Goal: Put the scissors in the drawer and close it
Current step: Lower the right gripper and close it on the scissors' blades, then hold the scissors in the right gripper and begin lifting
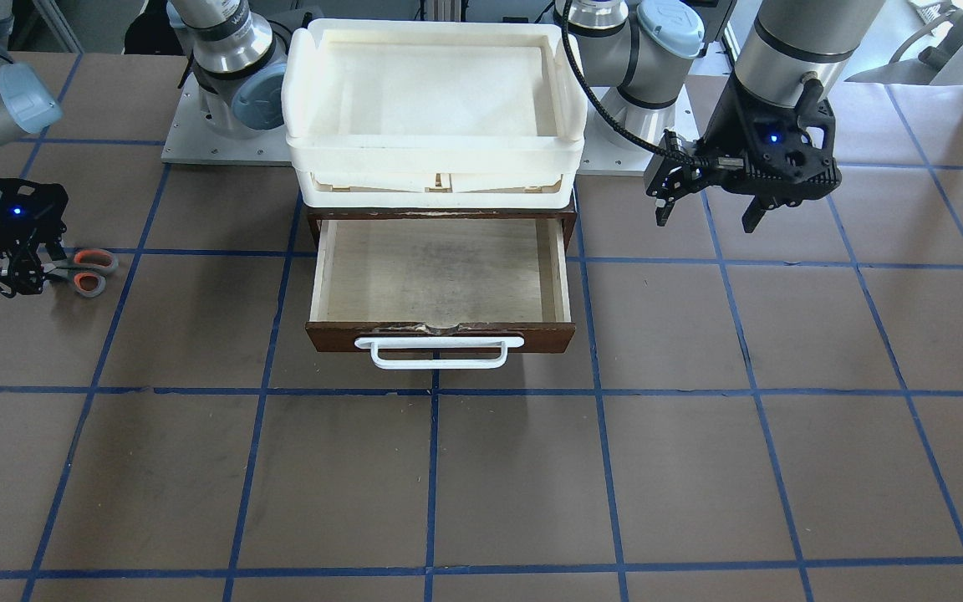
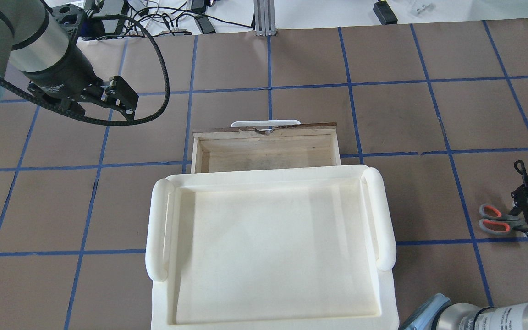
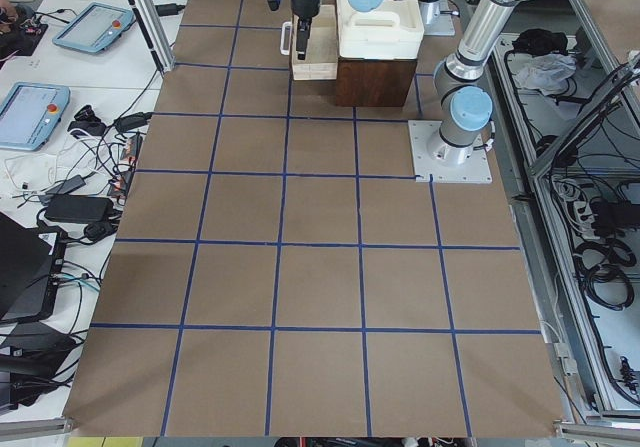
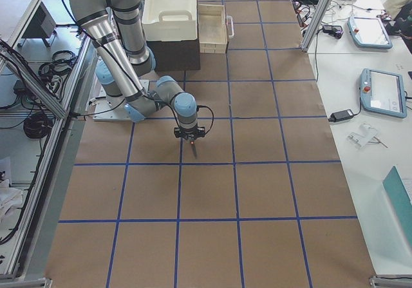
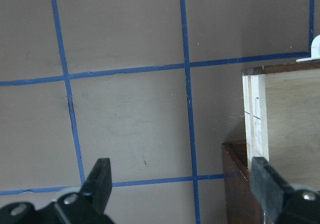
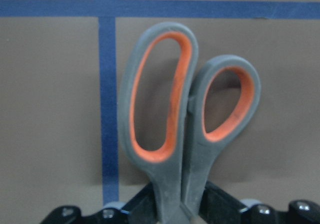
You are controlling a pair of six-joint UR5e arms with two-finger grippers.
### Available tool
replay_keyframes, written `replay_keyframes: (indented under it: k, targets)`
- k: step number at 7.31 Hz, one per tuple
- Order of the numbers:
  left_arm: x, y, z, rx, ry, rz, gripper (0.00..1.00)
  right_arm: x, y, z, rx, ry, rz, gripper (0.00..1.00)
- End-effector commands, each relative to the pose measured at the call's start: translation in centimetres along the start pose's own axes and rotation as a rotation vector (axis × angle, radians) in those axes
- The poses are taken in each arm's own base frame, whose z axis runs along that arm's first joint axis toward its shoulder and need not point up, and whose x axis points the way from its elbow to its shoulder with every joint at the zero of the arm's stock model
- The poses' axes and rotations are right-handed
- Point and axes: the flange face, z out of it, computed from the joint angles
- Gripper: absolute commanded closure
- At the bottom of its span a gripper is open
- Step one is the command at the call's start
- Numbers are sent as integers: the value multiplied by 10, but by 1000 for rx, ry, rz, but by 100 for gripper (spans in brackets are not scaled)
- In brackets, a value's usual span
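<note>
The scissors (image 1: 84,269) have orange-red and grey loop handles and are on my right side; they also show in the overhead view (image 2: 495,219). My right gripper (image 1: 30,272) is closing on their neck just behind the handles, as the right wrist view shows (image 6: 180,206), with the handles (image 6: 192,149) sticking out ahead. The blades are hidden under the gripper. The wooden drawer (image 1: 339,337) is pulled open and has nothing in it; its white bar handle (image 1: 440,353) faces away from me. My left gripper (image 1: 707,213) is open and empty, hovering beside the drawer's side wall (image 5: 255,114).
Cream-white plastic trays (image 1: 435,150) are stacked on the dark cabinet above the drawer and hide its rear part in the overhead view (image 2: 268,247). Blue tape lines grid the brown table. Both arm bases (image 1: 222,142) stand behind the cabinet.
</note>
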Motion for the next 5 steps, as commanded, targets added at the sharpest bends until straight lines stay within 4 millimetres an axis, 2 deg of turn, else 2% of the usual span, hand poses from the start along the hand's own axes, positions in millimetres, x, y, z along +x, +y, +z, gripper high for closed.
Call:
replay_keyframes:
  k: [1, 3, 4, 5]
  targets:
    - [0, 0, 0, 0, -2, 0, 0, 2, 1, -6, -15, 6, 0, 66]
    - [0, 0, 0, -1, -3, 0, 0, 2, 2, -6, -15, 7, 0, 65]
    - [0, 0, 0, -1, -3, 0, 0, 2, 0, -5, -11, 4, 1, 39]
    - [0, 0, 0, -1, -3, 0, 0, 2, 0, -4, -6, 2, 1, 22]
